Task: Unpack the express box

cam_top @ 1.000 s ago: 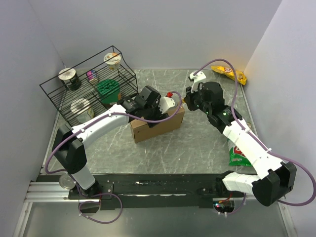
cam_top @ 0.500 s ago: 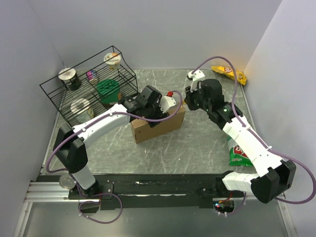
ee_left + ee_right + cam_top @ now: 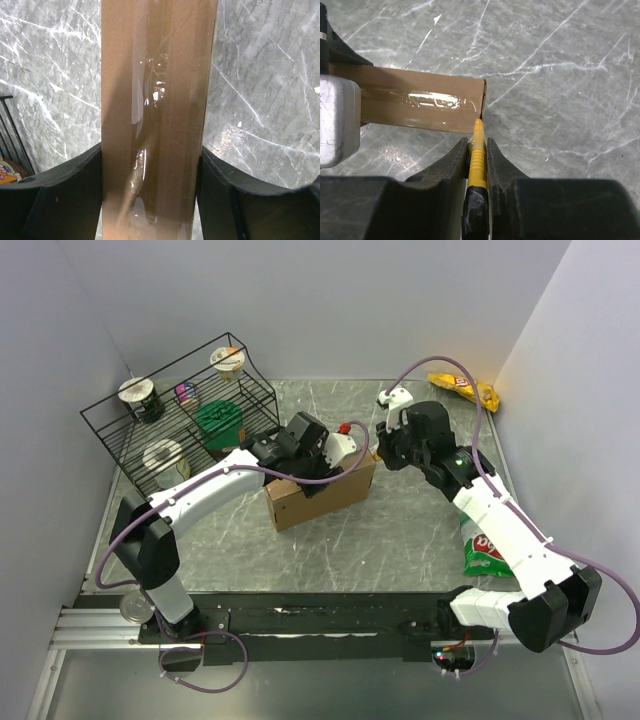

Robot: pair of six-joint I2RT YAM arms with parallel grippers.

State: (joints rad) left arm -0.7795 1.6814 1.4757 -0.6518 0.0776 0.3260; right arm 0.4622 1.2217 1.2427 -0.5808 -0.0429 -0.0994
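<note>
My left jaws clamp the flat brown cardboard express box at the middle of the grey marbled worktop, my right jaws grip a slim yellow ribbed tool tipped against its taped end, so I judge tape-slitting begins, needing a steady draw along the seam.

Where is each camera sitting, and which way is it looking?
Top camera: high behind the arms, looking down at the table; both arms show, left hand and right hand at the express box.
Left wrist camera: on the left arm, looking straight down on the taped box between its own dark fingers.
Right wrist camera: on the right arm, looking down past its fingers, which pinch a yellow tool at the box's corner.
Shared: all three see the box.
</note>
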